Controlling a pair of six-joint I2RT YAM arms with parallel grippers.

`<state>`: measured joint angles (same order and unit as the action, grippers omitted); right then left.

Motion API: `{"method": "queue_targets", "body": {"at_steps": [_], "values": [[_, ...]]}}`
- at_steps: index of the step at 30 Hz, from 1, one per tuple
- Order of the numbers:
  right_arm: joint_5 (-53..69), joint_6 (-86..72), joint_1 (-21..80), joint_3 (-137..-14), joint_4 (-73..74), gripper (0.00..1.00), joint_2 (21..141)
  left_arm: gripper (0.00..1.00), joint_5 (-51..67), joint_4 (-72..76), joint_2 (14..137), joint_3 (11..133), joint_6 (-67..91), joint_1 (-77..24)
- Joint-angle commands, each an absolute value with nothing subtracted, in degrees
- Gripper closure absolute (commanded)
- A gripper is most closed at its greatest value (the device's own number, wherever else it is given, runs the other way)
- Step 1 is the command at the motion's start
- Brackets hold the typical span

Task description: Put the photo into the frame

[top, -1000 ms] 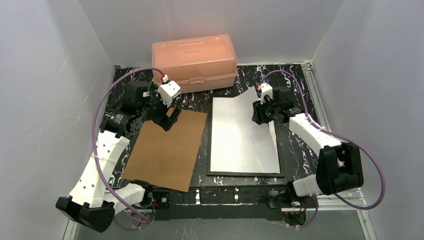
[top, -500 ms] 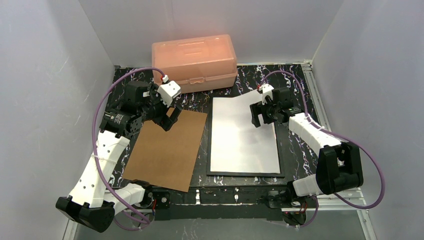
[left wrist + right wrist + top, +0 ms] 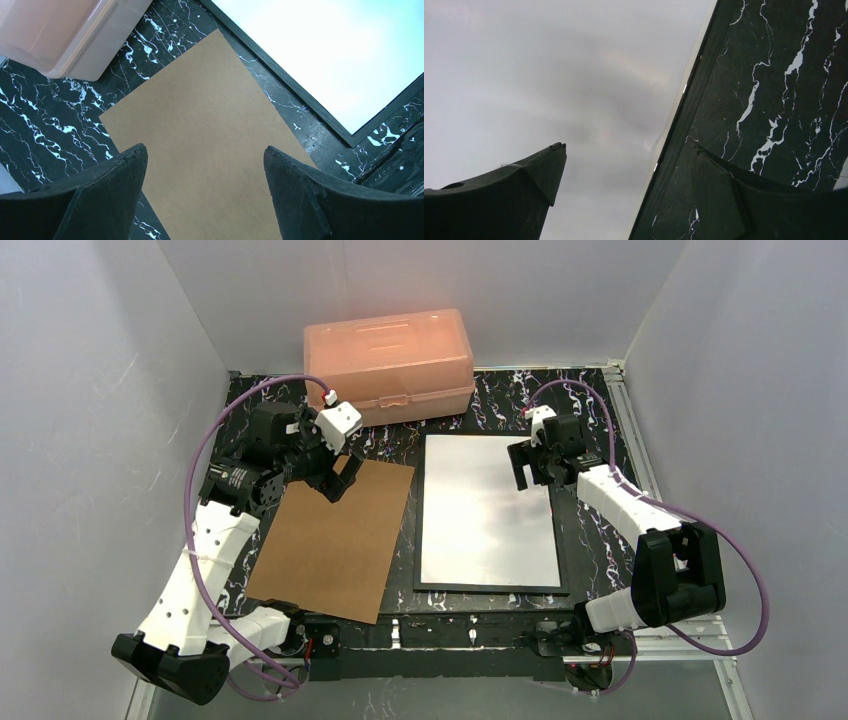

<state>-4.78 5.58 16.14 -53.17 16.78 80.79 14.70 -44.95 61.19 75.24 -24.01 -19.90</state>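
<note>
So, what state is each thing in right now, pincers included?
frame: flat on the table
photo: white side up, flat inside the frame
brown board: flat on the table, beside the frame
peach box: lid shut
left pincer: open, empty, above the brown board
right pincer: open, empty, over the frame's right edge

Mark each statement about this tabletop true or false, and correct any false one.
1. The photo lies white side up inside the frame. True.
2. The right hand grips the photo. False: its jaws stand open and hold nothing.
3. The brown board lies left of the frame. True.
4. The left hand is shut on the brown board. False: it is open, above the board.
5. The peach box sits on the brown board. False: it stands apart from it, at the far edge of the table.
</note>
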Motion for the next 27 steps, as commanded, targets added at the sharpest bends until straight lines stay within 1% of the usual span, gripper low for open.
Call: {"method": "queue_targets", "body": {"at_steps": [1,4,7,9,11,12,13,15,16,19,20,22,24,26,27], "values": [[-8.2,3.6,15.9,-53.7,12.8,0.01,79.9,0.16,15.9,-45.6,60.5,75.2,-24.2,-20.0],[-8.1,1.9,15.9,-53.2,11.4,0.02,79.5,0.16,15.7,-45.8,60.7,75.3,-24.2,-20.0],[-3.5,-0.8,15.9,-53.4,10.9,0.08,78.8,0.16,14.7,-46.0,61.2,75.3,-24.1,-20.0],[-0.9,-3.3,15.9,-53.1,11.4,0.14,77.9,0.16,13.6,-46.2,61.7,75.2,-24.4,-19.9],[-0.8,-6.3,15.9,-52.5,13.2,0.22,76.5,0.16,13.0,-46.2,62.0,74.8,-24.7,-19.9],[-2.1,-8.3,16.0,-52.0,14.9,0.27,75.4,0.16,13.0,-46.2,62.0,74.7,-24.8,-19.9],[-2.8,-11.0,16.0,-51.0,16.4,0.37,74.0,0.16,13.1,-46.2,62.0,74.6,-24.9,-19.9],[-0.7,-17.5,16.0,-47.5,18.9,0.51,70.3,0.16,13.2,-45.9,62.2,74.3,-25.0,-19.9],[-1.0,-20.4,16.0,-45.9,20.3,0.61,68.5,0.16,13.2,-45.8,62.4,74.1,-24.9,-19.9],[-2.4,-26.1,16.0,-42.1,29.2,0.77,63.5,0.15,13.5,-45.8,63.6,74.0,-24.1,-19.9],[-1.8,-27.7,16.0,-40.7,30.9,0.81,61.9,0.15,13.6,-45.9,63.9,73.9,-24.0,-19.8],[-0.5,-30.0,16.1,-37.9,33.2,0.84,58.9,0.15,13.9,-45.9,64.9,73.9,-23.6,-19.4],[1.7,-31.4,17.0,-35.6,33.5,0.84,55.9,0.14,14.4,-46.5,66.8,74.4,-23.2,-18.2],[1.2,-32.6,18.8,-36.1,32.8,0.8,54.7,0.14,16.8,-47.3,69.1,75.4,-22.3,-15.2],[0.8,-33.6,20.5,-37.1,32.2,0.75,55.0,0.14,18.5,-47.9,70.4,76.1,-22.0,-12.9]]}}
